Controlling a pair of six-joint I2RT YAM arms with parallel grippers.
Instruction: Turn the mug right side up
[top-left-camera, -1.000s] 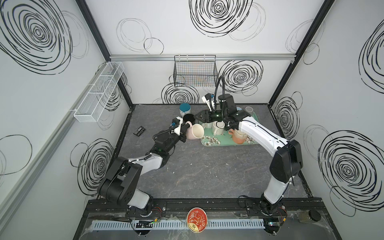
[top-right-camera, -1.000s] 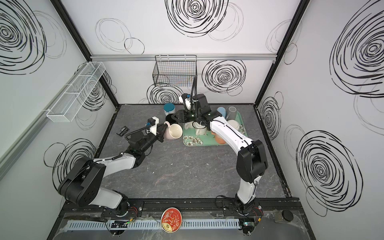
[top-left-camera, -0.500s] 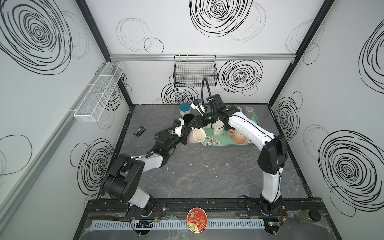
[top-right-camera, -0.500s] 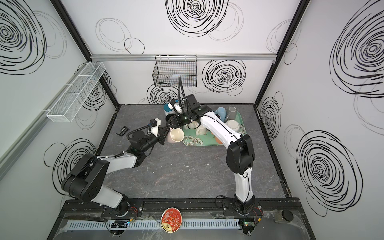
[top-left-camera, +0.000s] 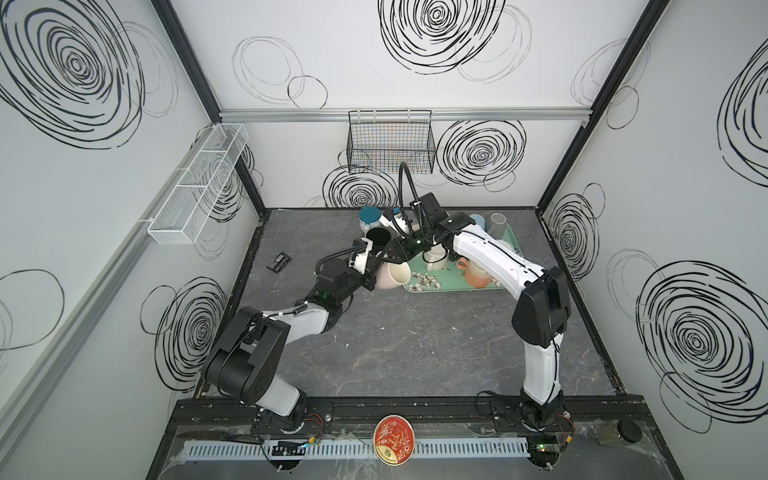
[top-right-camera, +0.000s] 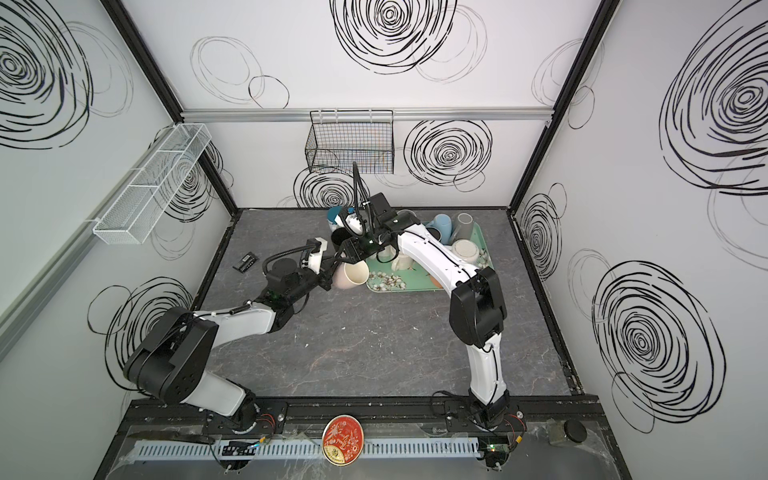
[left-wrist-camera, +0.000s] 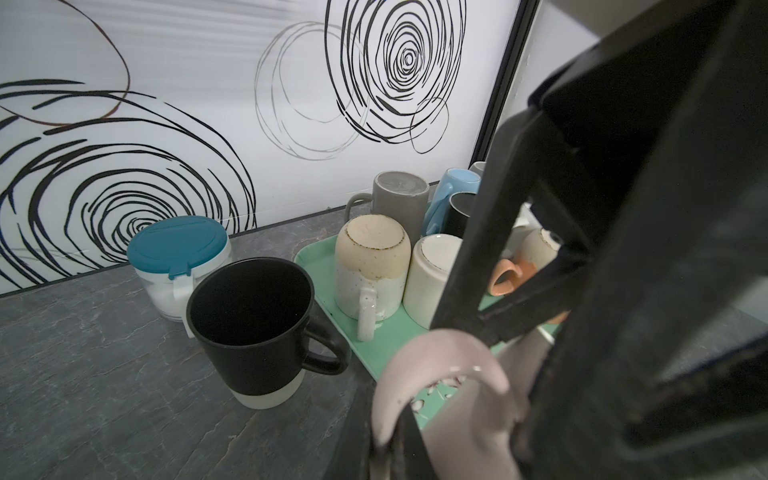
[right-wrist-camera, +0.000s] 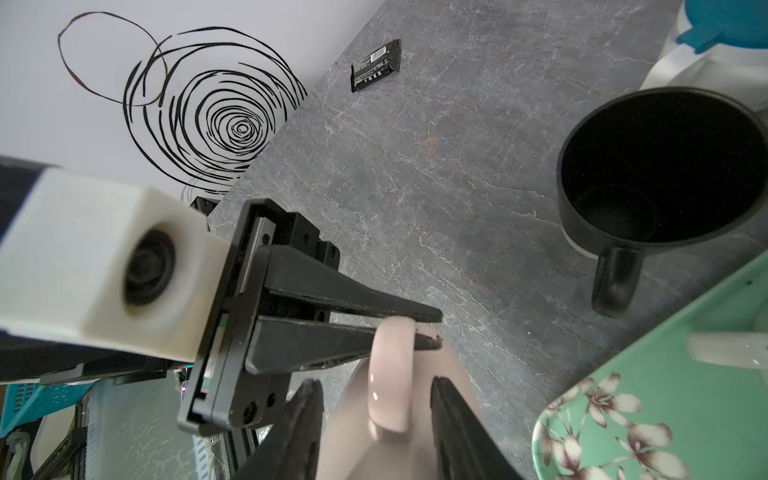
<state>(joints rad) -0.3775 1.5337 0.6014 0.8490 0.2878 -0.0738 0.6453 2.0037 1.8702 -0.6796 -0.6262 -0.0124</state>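
Red round tin (top-left-camera: 393, 439): near edge, lettering unreadable.
Left gripper (right-wrist-camera: 432, 328): clenched on mug handle.
Pink mug (top-left-camera: 394, 275): glossy, cream inside, held on its side at floral tray's (top-left-camera: 440, 285) near-left corner.
Right gripper (right-wrist-camera: 376, 384): released, jaws flanking handle.
Black packet (right-wrist-camera: 376, 65): barcode label, print too small.

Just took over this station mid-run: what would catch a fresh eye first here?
The pink mug hangs on its side beside the green tray, the left gripper shut on its handle while the right gripper, jaws open, flanks that handle. Nearby a black mug stands upright on the table; several mugs on the tray sit upside down.
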